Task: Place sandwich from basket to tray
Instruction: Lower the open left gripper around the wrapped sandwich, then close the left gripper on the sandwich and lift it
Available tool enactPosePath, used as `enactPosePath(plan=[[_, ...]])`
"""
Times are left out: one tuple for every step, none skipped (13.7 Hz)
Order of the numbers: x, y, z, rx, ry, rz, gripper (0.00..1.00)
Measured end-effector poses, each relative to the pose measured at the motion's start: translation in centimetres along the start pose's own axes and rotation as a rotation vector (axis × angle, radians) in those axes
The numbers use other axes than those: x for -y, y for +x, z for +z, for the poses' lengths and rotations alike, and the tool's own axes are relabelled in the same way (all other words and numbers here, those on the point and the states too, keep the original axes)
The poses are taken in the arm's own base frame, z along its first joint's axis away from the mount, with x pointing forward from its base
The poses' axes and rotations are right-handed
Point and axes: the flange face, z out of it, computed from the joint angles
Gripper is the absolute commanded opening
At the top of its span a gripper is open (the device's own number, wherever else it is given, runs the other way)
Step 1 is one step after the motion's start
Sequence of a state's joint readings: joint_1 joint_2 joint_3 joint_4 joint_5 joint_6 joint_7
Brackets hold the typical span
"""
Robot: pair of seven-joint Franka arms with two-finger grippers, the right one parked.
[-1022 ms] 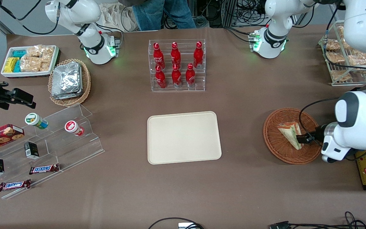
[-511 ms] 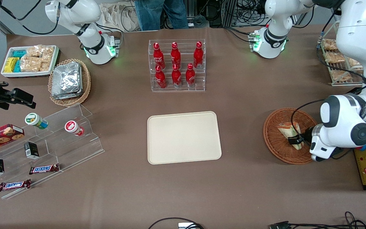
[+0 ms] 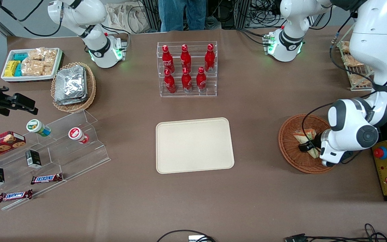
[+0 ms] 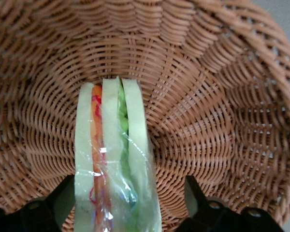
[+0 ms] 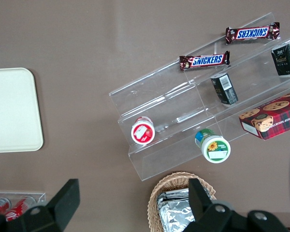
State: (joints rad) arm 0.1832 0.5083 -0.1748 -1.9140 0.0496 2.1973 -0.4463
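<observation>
Left wrist view — plastic-wrapped sandwich (image 4: 113,159)

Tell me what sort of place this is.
Likely a robotics lab staged as a snack shop: cola bottles in a display rack, loose cables, the gripper at the sandwich in the basket.

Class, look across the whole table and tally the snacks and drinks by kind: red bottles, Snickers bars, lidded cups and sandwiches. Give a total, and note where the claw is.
Red bottles: 6
Snickers bars: 2
Lidded cups: 2
Sandwich: 1
Total: 11
The claw is down in the basket, open, its fingers either side of the sandwich.
</observation>
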Motion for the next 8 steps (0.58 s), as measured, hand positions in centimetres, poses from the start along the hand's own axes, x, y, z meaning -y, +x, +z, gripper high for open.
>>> enactPosePath(plan=[[0.0, -0.1, 0.2, -0.001, -0.001, -0.001, 0.47], [0.0, -0.1, 0.2, -0.002, -0.001, -0.001, 0.36], [0.0, -0.1, 0.2, -0.003, -0.001, -0.001, 0.27], [0.0, -0.1, 0.1, -0.003, -0.001, -0.002, 0.20], [0.0, -0.1, 0.1, -0.004, -0.002, -0.002, 0.15], [0.0, -0.1, -0.1, -0.006, -0.002, -0.002, 0.13], [0.0, -0.1, -0.5, -0.013, -0.004, -0.001, 0.13], [-0.1, -0.1, -1.4, -0.025, -0.008, 0.002, 0.13]])
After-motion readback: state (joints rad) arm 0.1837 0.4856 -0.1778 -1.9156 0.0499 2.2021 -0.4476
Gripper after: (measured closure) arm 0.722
